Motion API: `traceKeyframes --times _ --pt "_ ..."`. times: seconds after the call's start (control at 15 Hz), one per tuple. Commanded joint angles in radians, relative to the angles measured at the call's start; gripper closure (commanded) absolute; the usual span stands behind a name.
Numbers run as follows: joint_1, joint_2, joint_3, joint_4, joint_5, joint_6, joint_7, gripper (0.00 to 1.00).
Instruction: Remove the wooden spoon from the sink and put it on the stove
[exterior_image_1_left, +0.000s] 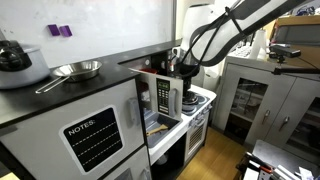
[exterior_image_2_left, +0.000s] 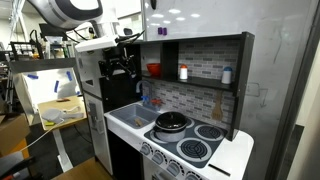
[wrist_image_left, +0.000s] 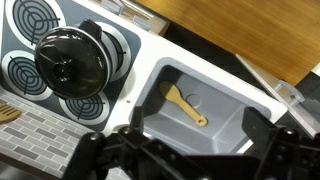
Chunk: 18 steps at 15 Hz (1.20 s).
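Observation:
The wooden spoon (wrist_image_left: 185, 105) lies flat in the grey sink (wrist_image_left: 222, 98), bowl end toward the stove. The stove (wrist_image_left: 146, 66) is the white cooktop beside the sink, with a black lidded pot (wrist_image_left: 75, 62) on one burner. My gripper (wrist_image_left: 197, 121) is open and empty, hovering above the sink, not touching the spoon. In both exterior views the gripper (exterior_image_1_left: 183, 68) (exterior_image_2_left: 122, 65) hangs above the toy kitchen. The stove (exterior_image_2_left: 200, 148) and pot (exterior_image_2_left: 172, 122) show there; the spoon is visible.
A shelf (exterior_image_2_left: 190, 80) with small bottles and a tiled back wall stand behind the stove. A white microwave (exterior_image_1_left: 165, 97) sits in the toy kitchen. A steel pan (exterior_image_1_left: 75, 70) and a grey pot (exterior_image_1_left: 12, 55) rest on the black counter.

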Motion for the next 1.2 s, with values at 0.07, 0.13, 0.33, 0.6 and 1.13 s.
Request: traceKeyframes --times 0.07,0.13,0.33,0.6,1.13 --pt "0.003 0.017 -0.004 -0.001 0.003 0.038 -0.062 0.0" --pt "0.005 0.029 -0.005 0.001 0.003 0.051 -0.088 0.0" --pt "0.012 0.072 -0.008 0.004 0.011 0.117 -0.198 0.0" --pt "0.009 0.132 -0.002 0.007 0.052 0.215 -0.343 0.0" --pt "-0.011 0.19 0.015 0.007 0.217 0.279 -0.596 0.0"
